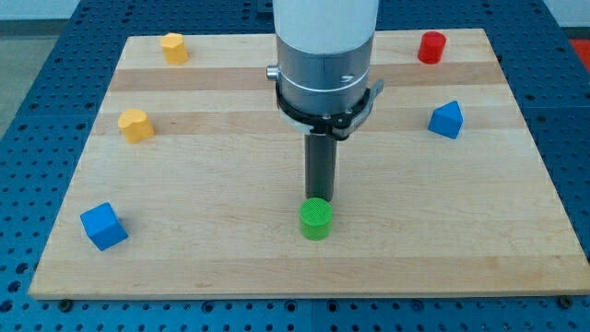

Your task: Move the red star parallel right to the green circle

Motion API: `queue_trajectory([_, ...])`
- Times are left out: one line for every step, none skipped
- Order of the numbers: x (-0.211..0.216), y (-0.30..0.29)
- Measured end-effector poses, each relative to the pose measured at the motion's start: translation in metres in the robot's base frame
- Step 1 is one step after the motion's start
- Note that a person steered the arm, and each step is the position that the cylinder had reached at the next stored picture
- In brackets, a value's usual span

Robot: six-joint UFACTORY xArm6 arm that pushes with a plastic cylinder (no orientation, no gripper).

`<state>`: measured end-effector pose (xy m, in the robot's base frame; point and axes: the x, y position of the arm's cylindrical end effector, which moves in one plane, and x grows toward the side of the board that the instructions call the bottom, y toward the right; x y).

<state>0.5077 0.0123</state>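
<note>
The green circle (316, 219), a short cylinder, stands near the view's bottom centre of the wooden board (230, 249). My tip (321, 197) is right behind it, at its top edge; whether it touches is hard to tell. A red block (430, 46) stands at the view's top right, far from my tip; its shape is hard to make out, and it looks roundish. The arm's grey and white body hides the board's top centre.
A blue triangular block (446, 119) is at the right. A blue cube (103, 226) is at the bottom left. Two yellow blocks are at the left: one at the top (173, 47), one lower (135, 124). Blue pegboard surrounds the board.
</note>
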Motion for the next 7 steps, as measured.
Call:
queue_trajectory([-0.035, -0.011])
queue_trajectory([-0.077, -0.038])
queue_trajectory([-0.099, -0.067])
queue_trajectory([-0.122, -0.099])
queue_trajectory([-0.149, -0.126])
queue_trajectory([-0.178, -0.142])
queue_trajectory([-0.197, -0.128])
